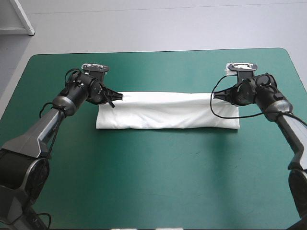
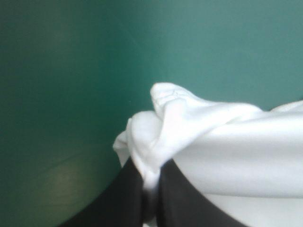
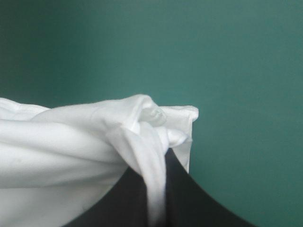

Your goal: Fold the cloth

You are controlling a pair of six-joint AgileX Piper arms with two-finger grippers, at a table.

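On the near side the teal-green cover (image 1: 158, 187) lies bare, and beyond it the T-shirt (image 1: 168, 117) rests across the middle of the table as a long white band folded in layers, its near edge flat on the cover. At the far edge of this band each arm holds one end. The left gripper (image 1: 116, 97) is clamped on the far left corner; in its wrist view the black fingers (image 2: 128, 198) are almost together, with a small bunch of cloth squeezed between them. The right gripper (image 1: 215, 96) is clamped in the same way on the far right corner, a twisted fold passing between its fingers (image 3: 189, 203). I judge that the next fold brings this far edge toward the near one, and the risks come from the grips. Both pinches are small and close to the fabric's edge, so a quick pull may let one corner slip out and the band would drop unevenly. I cannot tell whether each pinch catches every layer; if not, the lower layers may be left on the cover and the fold opens. If the arms do not move at the same pace, the band may twist and drag its near edge out of line.
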